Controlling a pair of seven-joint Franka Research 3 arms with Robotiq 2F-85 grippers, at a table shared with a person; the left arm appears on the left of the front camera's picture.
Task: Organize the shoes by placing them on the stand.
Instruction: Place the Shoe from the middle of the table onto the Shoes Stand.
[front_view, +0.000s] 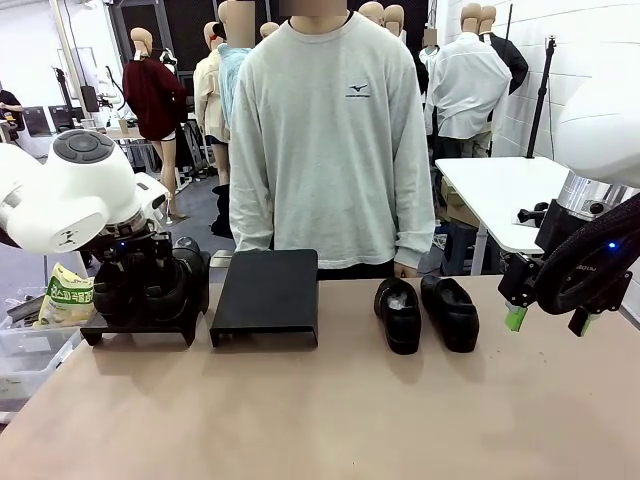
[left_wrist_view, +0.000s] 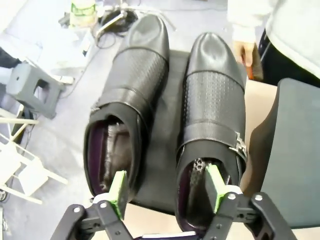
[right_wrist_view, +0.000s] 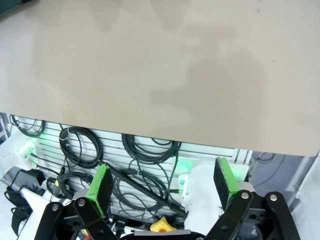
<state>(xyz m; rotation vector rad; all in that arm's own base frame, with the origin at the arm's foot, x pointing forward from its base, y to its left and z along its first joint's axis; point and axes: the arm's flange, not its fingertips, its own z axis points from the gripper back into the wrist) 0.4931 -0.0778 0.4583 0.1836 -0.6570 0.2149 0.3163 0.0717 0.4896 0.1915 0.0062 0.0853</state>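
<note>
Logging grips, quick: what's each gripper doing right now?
Left gripper: jaws open, straddling the two shoes on the stand, gripping nothing.
Right gripper: jaws open, empty.

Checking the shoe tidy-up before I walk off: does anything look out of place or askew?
Nothing looks damaged or spilled. Two shoes sit neatly side by side on the left stand; the other pair lies on the table beside the bare second stand.

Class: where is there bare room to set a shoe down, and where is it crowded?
Free: the middle stand, between the left stand and the loose shoes; also the table in front of them. Crowded: the left stand, full with two shoes.
</note>
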